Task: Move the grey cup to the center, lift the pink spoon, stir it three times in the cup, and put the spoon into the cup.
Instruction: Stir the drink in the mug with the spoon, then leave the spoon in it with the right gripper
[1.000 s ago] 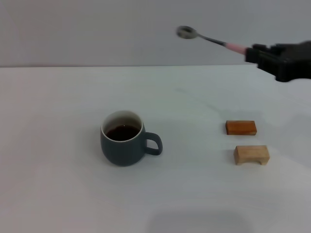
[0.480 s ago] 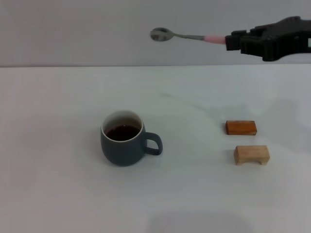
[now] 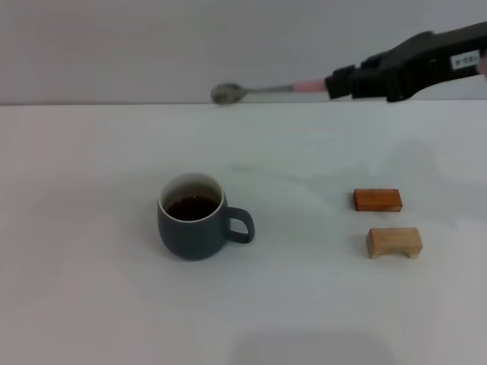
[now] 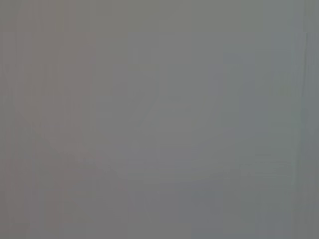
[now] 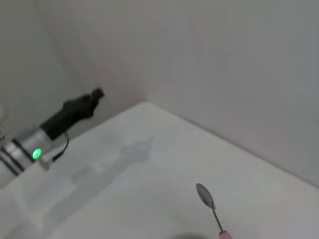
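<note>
The grey cup stands on the white table left of centre, holding dark liquid, its handle toward the right. My right gripper is high at the upper right, shut on the pink spoon. The spoon sticks out level to the left, its silver bowl above and behind the cup. The spoon also shows in the right wrist view. My left gripper shows far off in the right wrist view, above the table; it is out of the head view.
An orange-brown block and a pale wooden block lie on the table at the right, below my right arm. The left wrist view shows only a blank grey surface.
My right gripper has moved left with the spoon. The spoon's bowl has gone from the upper centre down toward the cup's side, and the spoon has levelled out.
</note>
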Action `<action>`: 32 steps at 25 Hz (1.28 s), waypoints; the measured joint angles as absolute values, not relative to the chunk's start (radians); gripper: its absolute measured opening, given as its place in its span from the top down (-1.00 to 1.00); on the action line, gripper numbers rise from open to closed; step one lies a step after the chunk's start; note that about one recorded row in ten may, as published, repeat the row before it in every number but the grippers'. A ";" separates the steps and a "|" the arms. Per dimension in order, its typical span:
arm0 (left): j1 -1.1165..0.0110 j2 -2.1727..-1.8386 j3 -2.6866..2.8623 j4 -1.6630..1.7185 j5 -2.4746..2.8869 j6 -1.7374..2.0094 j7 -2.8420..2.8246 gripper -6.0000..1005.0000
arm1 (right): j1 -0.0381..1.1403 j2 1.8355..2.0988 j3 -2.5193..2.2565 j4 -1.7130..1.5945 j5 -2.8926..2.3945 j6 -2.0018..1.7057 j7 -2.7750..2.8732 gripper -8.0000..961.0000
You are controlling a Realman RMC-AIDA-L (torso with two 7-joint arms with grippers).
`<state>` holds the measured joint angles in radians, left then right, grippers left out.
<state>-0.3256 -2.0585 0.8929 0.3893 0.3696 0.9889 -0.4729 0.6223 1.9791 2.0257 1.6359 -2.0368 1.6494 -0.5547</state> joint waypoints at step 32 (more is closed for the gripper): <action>-0.313 -2.068 0.885 0.357 0.376 1.046 -0.468 0.95 | 0.962 1.957 1.914 1.229 -2.210 1.746 -0.582 0.73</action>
<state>-0.3130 -2.0681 0.8846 0.3570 0.3755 1.0459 -0.4683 0.9623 1.9570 1.9144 1.2287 -2.2100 1.7463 -0.5819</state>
